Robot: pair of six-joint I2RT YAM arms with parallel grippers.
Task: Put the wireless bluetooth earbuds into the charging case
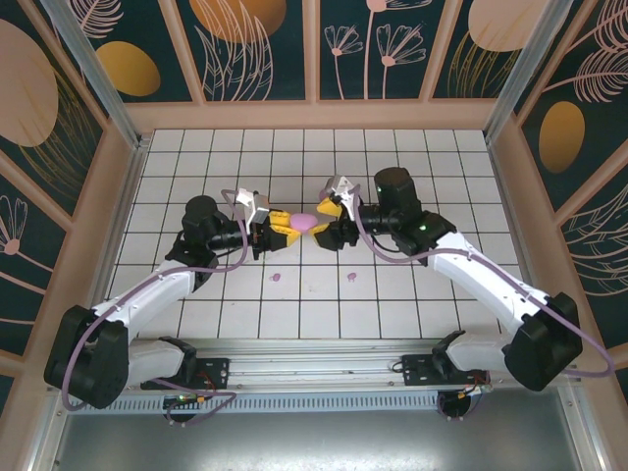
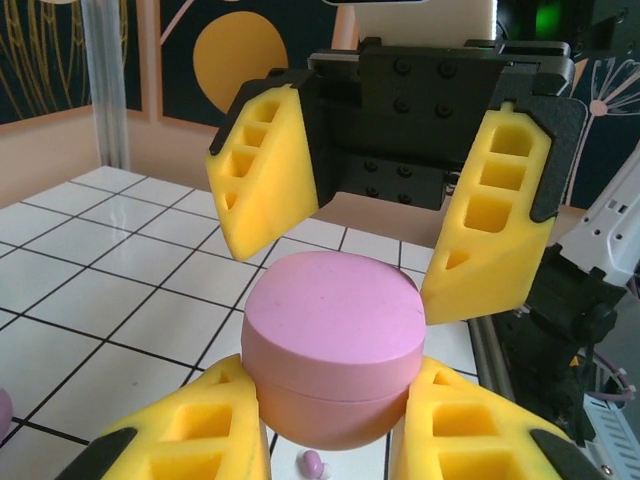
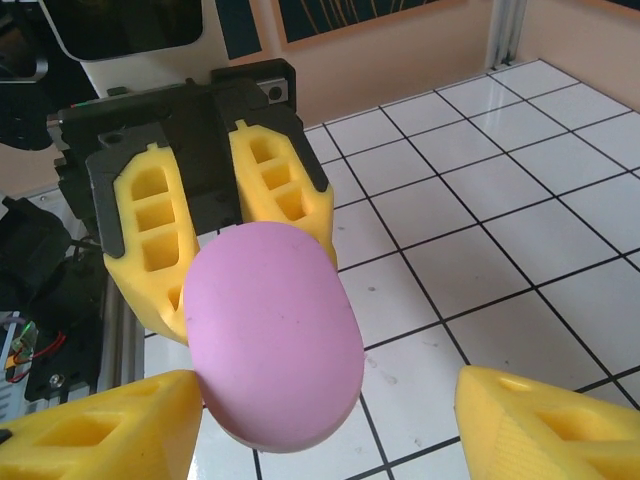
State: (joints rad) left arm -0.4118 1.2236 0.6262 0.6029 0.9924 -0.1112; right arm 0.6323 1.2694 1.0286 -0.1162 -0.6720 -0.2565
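I have the case (image 1: 304,222) at the middle of the tiled table (image 1: 442,177), between the two arms, and it looks lifted clear of the tiles. My left claw (image 1: 275,229) is closed on it. In the left wrist view its yellow fingers (image 2: 190,435) press the lower half of the case (image 2: 335,340) from either side, below the seam that runs round the body. The lid looks shut.

My right claw (image 1: 329,224) faces the case with its jaws spread wide, holding nothing. From the right wrist the rounded end of the case (image 3: 270,340) sits close against one of that claw's fingers (image 3: 100,435), with the other finger well apart.

One earbud (image 1: 277,277) and a second earbud (image 1: 351,278) lie on the tiles nearer the bases, apart from the case. From the left wrist I see an earbud (image 2: 313,462) on the floor just under the case.

I judge the case to be light, hard and smooth, a rounded pebble that could squirt out of a careless pinch. I would hold it across the lower half only, leaving the lid free for the other claw to lift at its rim. The earbuds look tiny and nearly weightless, so they may skitter or roll when touched. I would take them with the very fingertips, from straight above.
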